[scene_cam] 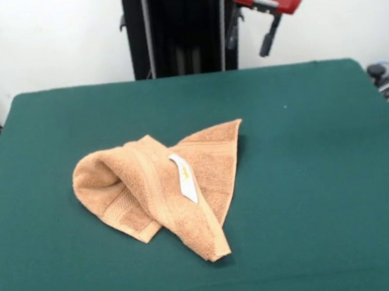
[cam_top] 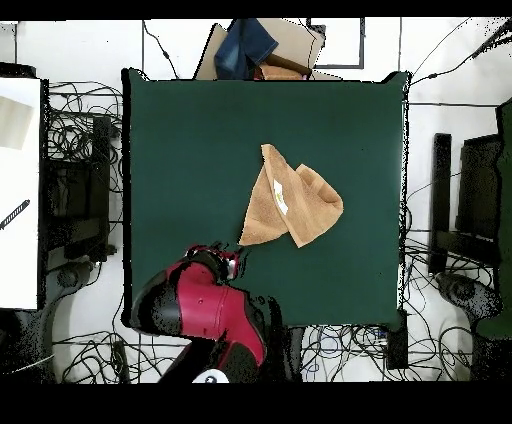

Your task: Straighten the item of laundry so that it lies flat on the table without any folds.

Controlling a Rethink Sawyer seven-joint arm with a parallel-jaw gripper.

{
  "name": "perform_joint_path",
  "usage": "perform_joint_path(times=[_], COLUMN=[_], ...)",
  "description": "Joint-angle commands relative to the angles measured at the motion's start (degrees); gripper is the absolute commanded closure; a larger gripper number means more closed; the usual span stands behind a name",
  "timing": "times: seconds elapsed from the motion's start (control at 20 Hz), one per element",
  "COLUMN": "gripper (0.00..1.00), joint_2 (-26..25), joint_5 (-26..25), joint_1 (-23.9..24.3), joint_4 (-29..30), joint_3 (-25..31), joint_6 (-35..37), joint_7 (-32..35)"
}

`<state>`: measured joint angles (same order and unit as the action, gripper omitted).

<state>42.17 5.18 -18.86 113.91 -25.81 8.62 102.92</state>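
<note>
The orange-tan towel (scene_cam: 159, 191) lies crumpled near the middle of the green table (scene_cam: 325, 172). It is folded over itself, with one flap pointing to the near edge and one corner pointing up right. Its white label (scene_cam: 184, 177) faces up. In the overhead view the towel (cam_top: 290, 198) is a folded wedge with the label (cam_top: 280, 193) on top. My gripper (scene_cam: 268, 37) hangs below the red arm, high over the table's far edge and apart from the towel. In the overhead view the gripper (cam_top: 232, 262) shows close to the towel's lower corner. It holds nothing.
A cardboard box with a blue cloth (cam_top: 262, 48) sits beyond the table's top edge in the overhead view. Cables (cam_top: 75, 130) lie on the floor around the table. A white surface (cam_top: 18, 190) stands at the left. The black pedestal (scene_cam: 180, 26) stands behind the table.
</note>
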Motion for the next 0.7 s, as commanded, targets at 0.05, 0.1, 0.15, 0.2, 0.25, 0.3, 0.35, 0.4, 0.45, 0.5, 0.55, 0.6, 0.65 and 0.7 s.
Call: perform_joint_path(times=[0.05, 0.1, 0.15, 0.2, 0.25, 0.3, 0.35, 0.4, 0.45, 0.5, 0.55, 0.6, 0.65, 0.7], gripper=[0.00, 0.00, 0.00, 0.00, 0.00, 0.00, 0.00, 0.00, 0.00, 0.00, 0.00, 0.00, 0.00, 0.00], joint_2=[-2.9, -3.1, -3.4, -3.5, -3.6, -3.9, -4.1, -4.4, -4.6, -4.6, -4.7, -4.8, -5.0, -5.4], joint_5=[2.6, 2.7, 2.9, 2.9, 2.9, 3.0, 3.1, 3.3, 3.4, 3.5, 3.6, 3.7, 3.9, 4.1], joint_1=[0.7, 0.3, -0.3, -0.5, -0.7, -0.9, -1.2, -1.4, -1.8, -2.3, -2.8, -3.2, -3.6, -3.8], joint_4=[-3.1, -3.4, -3.7, -3.7, -3.7, -3.8, -3.9, -3.3, -3.3, -3.1, -3.0, -3.1, -3.2, -3.2], joint_3=[-0.9, -1.1, -1.5, -1.7, -1.8, -1.9, -2.1, -2.0, -2.1, -2.4, -2.8, -3.1, -3.5, -3.5], joint_6=[5.4, 5.7, 6.2, 6.3, 6.4, 6.5, 6.6, 5.9, 6.0, 6.0, 6.0, 6.1, 6.1, 5.9], joint_7=[11.5, 11.6, 11.9, 12.1, 12.2, 12.3, 12.6, 13.0, 13.1, 13.4, 13.6, 13.7, 13.8, 13.9])
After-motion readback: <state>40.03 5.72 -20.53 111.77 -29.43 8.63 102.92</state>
